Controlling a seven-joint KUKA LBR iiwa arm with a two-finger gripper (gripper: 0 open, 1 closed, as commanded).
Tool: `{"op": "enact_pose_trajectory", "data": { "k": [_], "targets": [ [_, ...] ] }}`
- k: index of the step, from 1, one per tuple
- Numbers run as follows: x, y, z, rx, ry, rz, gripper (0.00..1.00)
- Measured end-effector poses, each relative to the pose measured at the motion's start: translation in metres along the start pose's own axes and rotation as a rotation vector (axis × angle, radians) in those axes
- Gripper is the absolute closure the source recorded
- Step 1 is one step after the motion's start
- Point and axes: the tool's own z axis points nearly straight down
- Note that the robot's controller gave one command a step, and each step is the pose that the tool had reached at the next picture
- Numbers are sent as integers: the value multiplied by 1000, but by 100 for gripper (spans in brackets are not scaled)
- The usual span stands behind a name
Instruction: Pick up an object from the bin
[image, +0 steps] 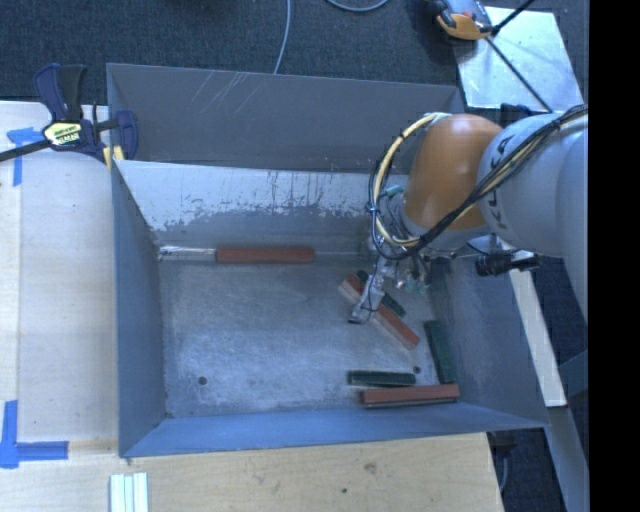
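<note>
My gripper (366, 306) hangs low in the right half of the bin, its fingers down at a reddish-brown stick (385, 318) that lies slanting on the bin floor. The stick runs from under the fingers down to the right. A dark green stick (438, 350) lies just right of it, close to the right wall. Whether the stick sits between the fingers is hidden by the gripper body.
A dark green stick (381, 378) and a reddish-brown stick (410, 396) lie along the front wall at the right. Another long reddish-brown stick (265, 255) with a clear end rests against the back wall. The arm's orange cover stands above the gripper.
</note>
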Motion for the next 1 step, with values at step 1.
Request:
{"op": "enact_pose_trajectory", "data": {
  "k": [1],
  "targets": [
    [-5,1,6,1,-5,-296,100]
  ]
}}
